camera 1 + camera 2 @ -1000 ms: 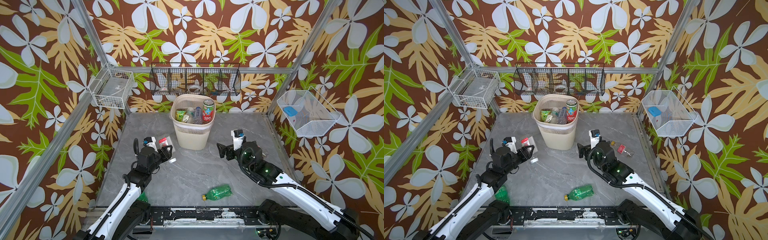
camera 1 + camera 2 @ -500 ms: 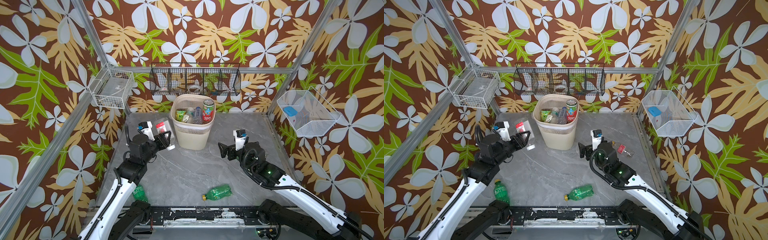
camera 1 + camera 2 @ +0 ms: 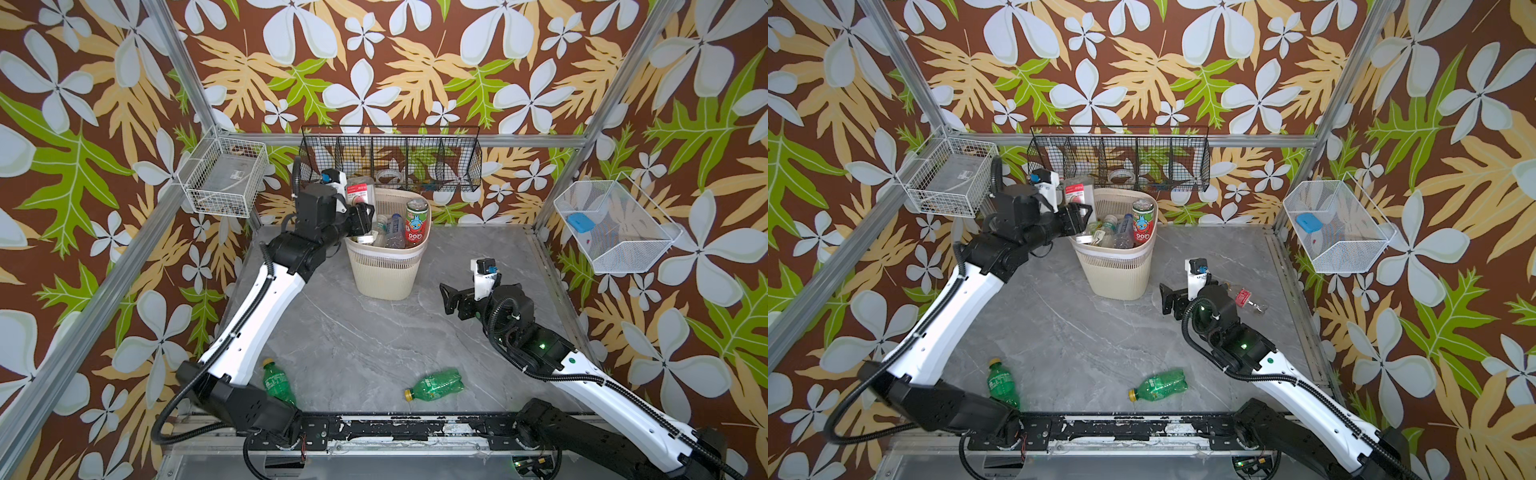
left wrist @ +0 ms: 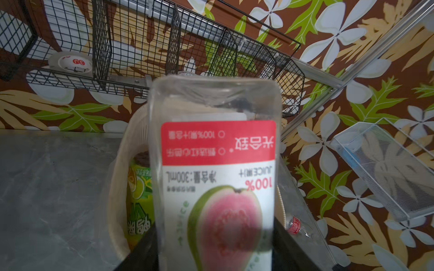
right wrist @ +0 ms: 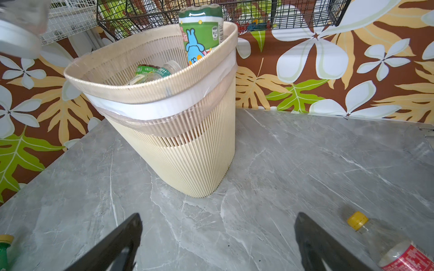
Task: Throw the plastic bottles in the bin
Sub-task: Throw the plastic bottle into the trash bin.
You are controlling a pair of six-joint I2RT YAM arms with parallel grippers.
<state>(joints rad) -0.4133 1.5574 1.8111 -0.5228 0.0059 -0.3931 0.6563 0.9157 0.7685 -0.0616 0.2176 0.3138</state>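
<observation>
Clear plastic pinched between our left jaws, the juice bottle (image 4: 216,164) had risen from the desk (image 3: 353,332) to just above the bin (image 3: 388,274) rim below them; we judged release came next. Our right jaws stood spread, empty.

Bin (image 3: 388,266): beige, upright, part-filled.
Juice bottle (image 3: 360,192): clear, red label, above bin rim.
Green bottles (image 3: 436,384): two, lying flat, apart.

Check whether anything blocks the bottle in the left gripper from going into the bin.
Nothing visible does. The left gripper holds the guava-label bottle right at the rim of the bin. Inside, piled bottles reach near the rim and a red-label bottle sticks above it, so room looks tight.
</observation>
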